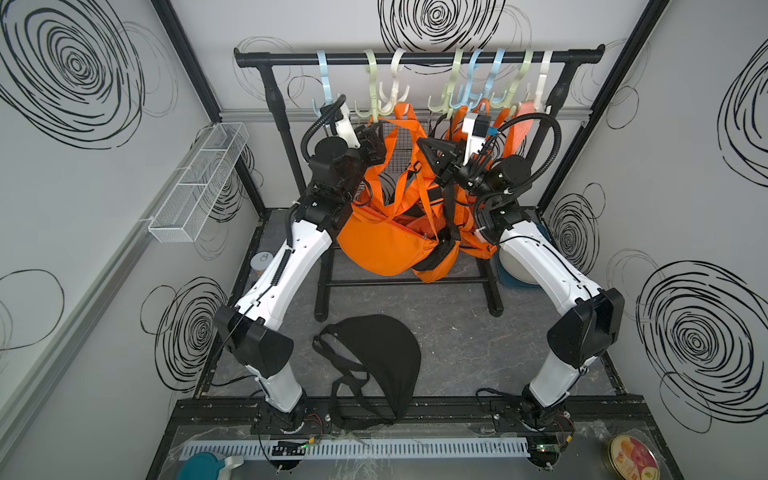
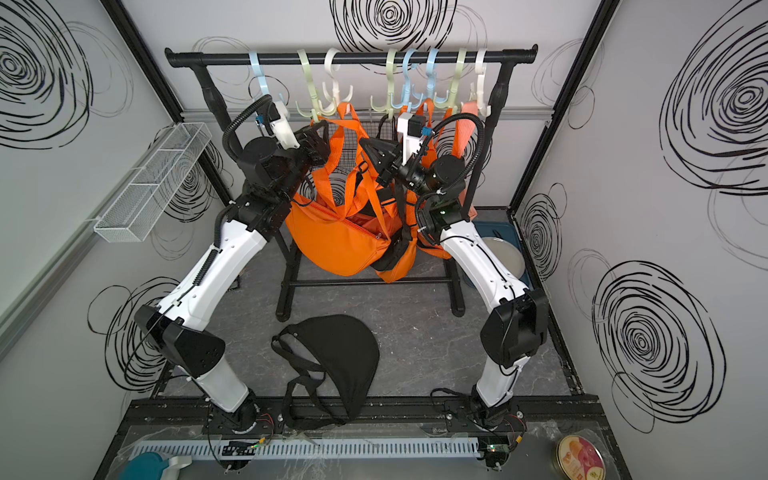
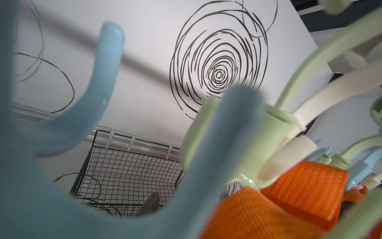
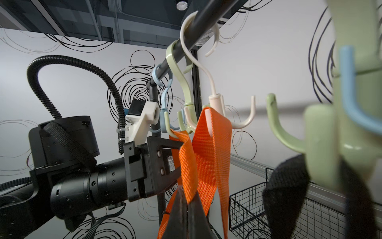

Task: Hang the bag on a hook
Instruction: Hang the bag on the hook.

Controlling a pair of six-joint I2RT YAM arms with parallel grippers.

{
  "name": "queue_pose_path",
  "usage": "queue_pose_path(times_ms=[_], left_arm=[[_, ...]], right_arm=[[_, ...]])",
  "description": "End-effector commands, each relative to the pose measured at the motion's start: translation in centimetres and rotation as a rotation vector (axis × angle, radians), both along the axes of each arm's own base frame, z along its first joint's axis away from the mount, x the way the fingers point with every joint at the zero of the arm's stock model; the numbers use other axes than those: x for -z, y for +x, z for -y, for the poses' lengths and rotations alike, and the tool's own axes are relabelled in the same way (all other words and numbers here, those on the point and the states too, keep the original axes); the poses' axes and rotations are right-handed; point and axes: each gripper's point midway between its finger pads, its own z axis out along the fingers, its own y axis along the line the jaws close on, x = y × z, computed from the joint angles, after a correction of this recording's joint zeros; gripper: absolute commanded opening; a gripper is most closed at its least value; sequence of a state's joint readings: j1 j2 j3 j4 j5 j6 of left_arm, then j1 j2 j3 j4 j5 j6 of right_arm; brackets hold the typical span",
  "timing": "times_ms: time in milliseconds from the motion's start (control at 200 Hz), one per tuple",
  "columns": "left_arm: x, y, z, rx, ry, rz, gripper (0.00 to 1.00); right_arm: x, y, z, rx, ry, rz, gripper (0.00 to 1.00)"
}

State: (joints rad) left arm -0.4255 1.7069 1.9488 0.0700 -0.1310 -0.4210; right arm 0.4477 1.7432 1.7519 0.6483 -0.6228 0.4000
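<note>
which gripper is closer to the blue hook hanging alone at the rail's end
Left. The left gripper sits below and beside the blue hook; the right gripper is farther along, pinching an orange strap.

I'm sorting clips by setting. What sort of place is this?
Probably a robot lab test cell, not a home: panel walls printed with black swirls enclose it, the left arm and right arm are bolted to a front rail, and a clothes rack carries plastic hooks and orange bags.
</note>
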Motion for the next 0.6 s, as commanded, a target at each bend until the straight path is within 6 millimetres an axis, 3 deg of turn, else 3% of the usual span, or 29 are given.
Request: queue_pose_path(times_ms=[0,180,385,595], left_arm=[[-5.9,-4.4,-0.7,0.008,-0.014,0.15,0.69],[-6.7,-7.4,0.6,0.029,0.031,0.206,1.0],[-6.1,-9.5,2.0,0.07,0.106,0.255,0.99],[-3.7,-11.0,0.1,0.022,0.148,0.246,0.99]], right_arm=[[-2.7,-2.1,1.8,0.027,0.044,0.069,0.0],[-2.1,-2.0,3.6,0.088,0.058,0.048,0.0],[-2.3,-1.6,5.1,0.141,0.073,0.019,0.0],[-1.5,-0.5,7.4,0.214,0.087,-0.03,0.0]])
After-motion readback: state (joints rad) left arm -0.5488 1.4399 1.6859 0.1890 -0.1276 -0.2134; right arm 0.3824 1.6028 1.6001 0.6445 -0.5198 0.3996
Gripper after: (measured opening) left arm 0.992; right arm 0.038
